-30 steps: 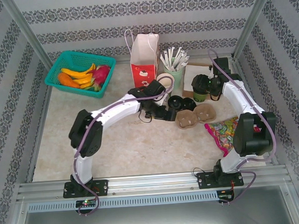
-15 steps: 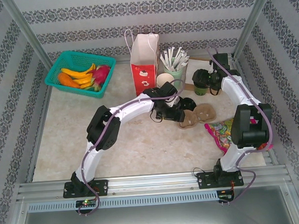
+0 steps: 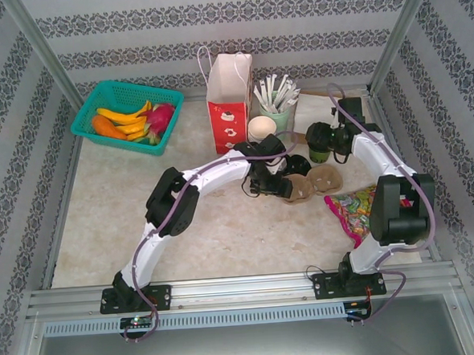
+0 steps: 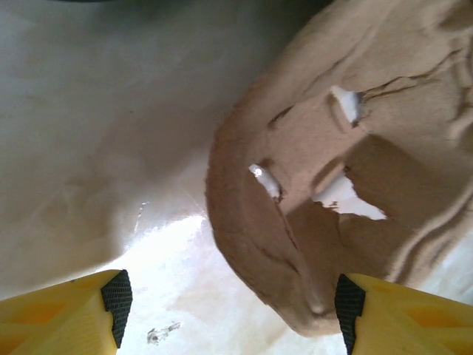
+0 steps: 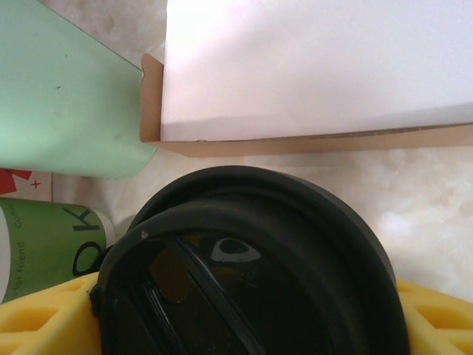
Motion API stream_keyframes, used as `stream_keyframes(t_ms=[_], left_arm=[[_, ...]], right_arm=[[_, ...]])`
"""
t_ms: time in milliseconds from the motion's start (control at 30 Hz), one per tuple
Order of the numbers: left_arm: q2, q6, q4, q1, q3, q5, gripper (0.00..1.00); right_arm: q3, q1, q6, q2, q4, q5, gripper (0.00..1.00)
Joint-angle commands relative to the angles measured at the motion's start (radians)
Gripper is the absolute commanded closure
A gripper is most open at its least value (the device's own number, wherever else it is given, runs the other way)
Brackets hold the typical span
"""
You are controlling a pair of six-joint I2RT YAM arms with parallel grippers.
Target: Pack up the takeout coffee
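Note:
The takeout coffee [image 3: 319,143] is a green paper cup with a black lid [image 5: 251,274]. My right gripper [image 3: 325,143] is shut on it at the back right; in the right wrist view the lid spans the gap between the yellow fingers of this gripper [image 5: 244,329]. My left gripper [image 3: 284,186] reaches low over the table to the brown pulp cup carrier [image 3: 311,182]. In the left wrist view that gripper [image 4: 230,310] is open. The carrier's rounded edge [image 4: 295,222] lies between the pads, close to the right fingertip [image 4: 347,307].
A red and white paper bag [image 3: 228,101] stands at the back. Beside it are a lidless cup [image 3: 261,129] and a mint-green holder of white sticks [image 3: 276,111]. Loose black lids [image 3: 288,165] lie by the carrier. A teal fruit basket [image 3: 125,116] and a candy bag [image 3: 353,210] flank the table.
My left arm has stretched to the right until its jaws reach the carrier, and the jaws have narrowed. The right gripper has shifted slightly back and forth with the coffee in it.

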Motion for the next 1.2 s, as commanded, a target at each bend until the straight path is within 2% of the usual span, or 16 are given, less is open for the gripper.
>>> stream_keyframes(t_ms=[0,167,467,767,967,1167], left_arm=[[0.017,0.005,-0.055,-0.010,0.039,-0.027,0.33],[0.005,-0.003,-0.065,-0.010,0.031,-0.079,0.50],[-0.079,0.003,-0.059,-0.009,-0.080,-0.104,0.59],[-0.198,0.029,-0.035,-0.006,-0.233,-0.120,0.59],[-0.255,0.042,-0.029,0.001,-0.285,-0.109,0.53],[-0.341,0.055,0.011,0.011,-0.354,-0.089,0.45]], right_arm=[[0.031,-0.012,-0.008,0.061,0.039,0.021,0.25],[0.053,-0.004,0.064,0.109,0.094,-0.034,0.25],[0.111,0.013,0.102,0.180,0.099,-0.038,0.23],[0.174,0.023,0.122,0.241,0.079,-0.016,0.19],[0.193,0.025,0.096,0.213,0.015,-0.020,0.08],[0.168,0.025,0.054,0.135,-0.038,0.017,0.02]])
